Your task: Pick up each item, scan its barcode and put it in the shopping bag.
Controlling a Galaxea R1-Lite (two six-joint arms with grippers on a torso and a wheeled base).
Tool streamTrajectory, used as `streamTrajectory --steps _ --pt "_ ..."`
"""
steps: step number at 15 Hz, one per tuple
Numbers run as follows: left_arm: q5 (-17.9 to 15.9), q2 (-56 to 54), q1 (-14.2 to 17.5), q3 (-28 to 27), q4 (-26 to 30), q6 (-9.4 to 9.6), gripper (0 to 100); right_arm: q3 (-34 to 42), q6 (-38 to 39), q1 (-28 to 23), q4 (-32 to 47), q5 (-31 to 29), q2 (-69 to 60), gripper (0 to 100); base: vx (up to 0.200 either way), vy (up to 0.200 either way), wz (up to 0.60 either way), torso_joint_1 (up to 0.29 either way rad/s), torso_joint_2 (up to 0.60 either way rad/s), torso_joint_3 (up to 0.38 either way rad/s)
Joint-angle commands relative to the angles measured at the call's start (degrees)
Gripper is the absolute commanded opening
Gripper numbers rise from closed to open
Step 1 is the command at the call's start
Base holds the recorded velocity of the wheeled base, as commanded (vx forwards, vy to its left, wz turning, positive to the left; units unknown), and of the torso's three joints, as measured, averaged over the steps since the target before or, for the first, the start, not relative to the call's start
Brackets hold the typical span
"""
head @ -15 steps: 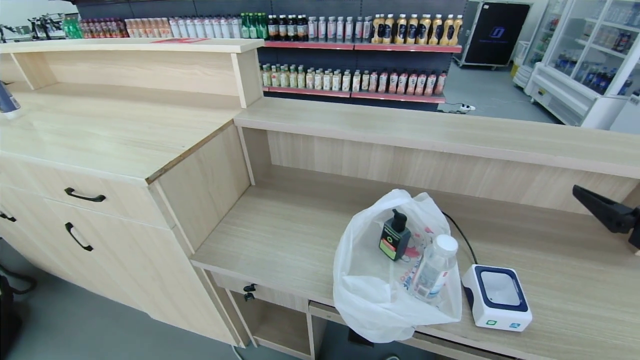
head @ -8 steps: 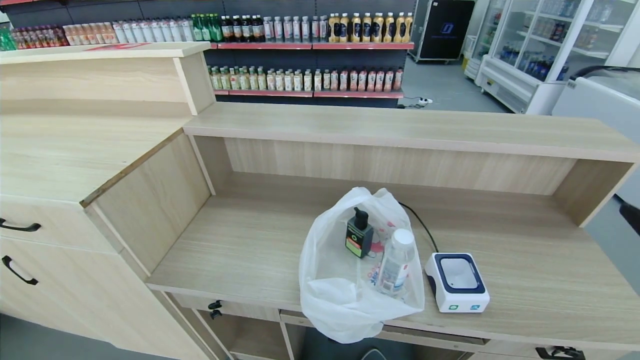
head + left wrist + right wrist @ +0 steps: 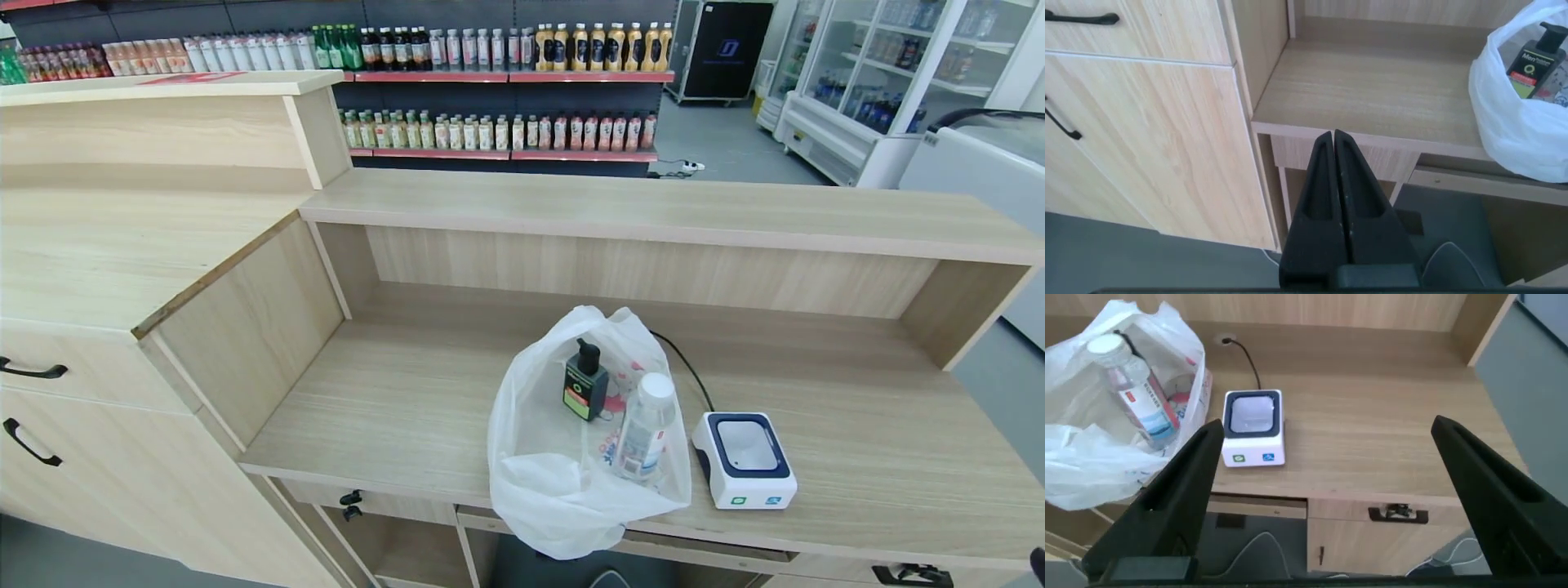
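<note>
Nearest, the left gripper (image 3: 1333, 135) is held short of the front edge of the counter (image 3: 408, 392), its fingers pressed flat together with nothing between them. The right gripper (image 3: 1327, 426) is held over the near edge, its fingers spread wide and bare. Just beyond them, at the lower centre of the head frame, the white shopping bag (image 3: 543, 482) is slumped open on the counter, its lip hanging over the front edge. Inside it, a dark pump bottle (image 3: 585, 390) is stood upright, and a clear bottle (image 3: 645, 425) is leaned beside it, long axis running from the near base up to the white cap. The scanner (image 3: 744, 459) is set just beside the bag towards the lower right, window up, and is framed between the right gripper's spread fingers, so the right arm is judged the nearer to it. The bag lies between the two grippers. A black cable (image 3: 686, 367) is led away behind the bag. With both bottles bagged, the task is judged at or near its end. Farthest, drink shelves (image 3: 506, 77) are lined across the upper frame.
</note>
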Motion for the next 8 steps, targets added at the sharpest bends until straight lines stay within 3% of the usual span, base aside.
streamTrajectory --steps 1,8 --pt "0.04 -0.02 0.00 0.00 0.00 0.00 0 1.16 1.21 -0.62 10.38 1.92 -15.31 100 0.000 0.000 0.00 0.000 0.00 0.000" --pt "0.04 -0.02 0.00 0.00 0.00 0.00 0 1.16 3.06 -0.09 11.61 1.39 -18.65 100 0.000 0.000 0.00 0.000 0.00 0.000"
